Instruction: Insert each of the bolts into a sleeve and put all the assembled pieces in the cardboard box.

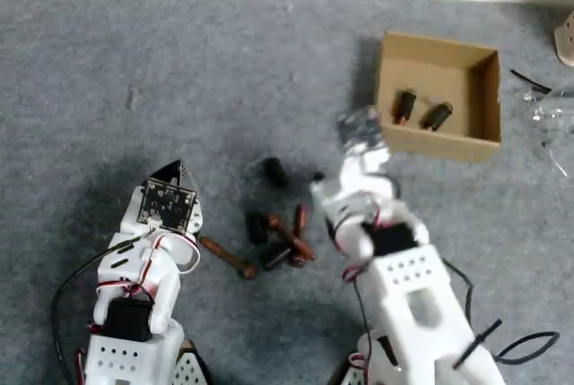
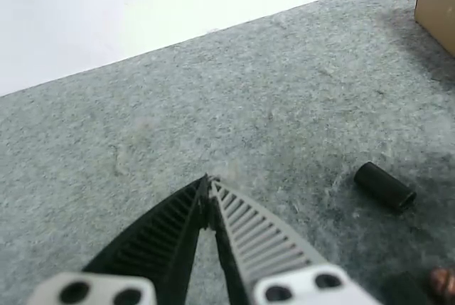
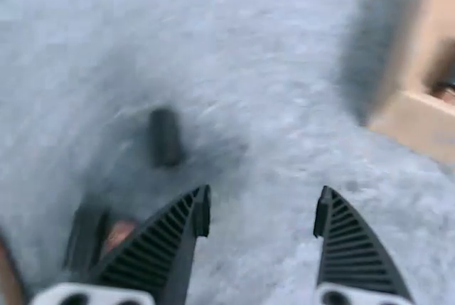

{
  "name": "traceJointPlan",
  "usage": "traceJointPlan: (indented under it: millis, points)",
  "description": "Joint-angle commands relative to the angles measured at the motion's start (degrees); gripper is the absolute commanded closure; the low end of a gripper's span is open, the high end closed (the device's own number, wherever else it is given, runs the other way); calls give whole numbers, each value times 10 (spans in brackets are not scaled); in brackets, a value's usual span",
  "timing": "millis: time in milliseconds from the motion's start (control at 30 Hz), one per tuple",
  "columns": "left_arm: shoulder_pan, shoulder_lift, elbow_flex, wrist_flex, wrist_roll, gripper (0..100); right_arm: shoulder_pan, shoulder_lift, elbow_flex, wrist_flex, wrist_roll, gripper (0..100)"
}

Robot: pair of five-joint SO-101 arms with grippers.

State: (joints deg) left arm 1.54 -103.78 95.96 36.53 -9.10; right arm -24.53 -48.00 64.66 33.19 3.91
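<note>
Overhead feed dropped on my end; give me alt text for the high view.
Two assembled pieces lie in the cardboard box at upper right; loose bolts and sleeves sit clustered at the centre of the grey carpet. The right gripper is open near the box's left front corner, the left gripper shut, left of the cluster.

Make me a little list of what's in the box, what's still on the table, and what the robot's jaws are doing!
Box: cardboard box, open top, far right
In box: two assembled pieces
Alone: one black sleeve lying apart from the rest
Middle: pile of bolts and sleeves between the arms
Stray: one bolt next to the left arm
Left: left jaws shut, empty
Right: right jaws open, empty, beside the box
</note>
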Motion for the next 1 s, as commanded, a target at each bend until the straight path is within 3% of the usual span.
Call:
traceJointPlan:
  millis: [0, 600, 967]
  points:
    - [-5, -7, 12, -18, 1, 993, -52, -36, 25, -18, 25, 782]
    - [-7, -8, 10, -18, 1, 993, -196, -36, 93, -19, 58, 782]
    - [-7, -8, 10, -18, 1, 993, -203, 27, 103, -68, 58, 782]
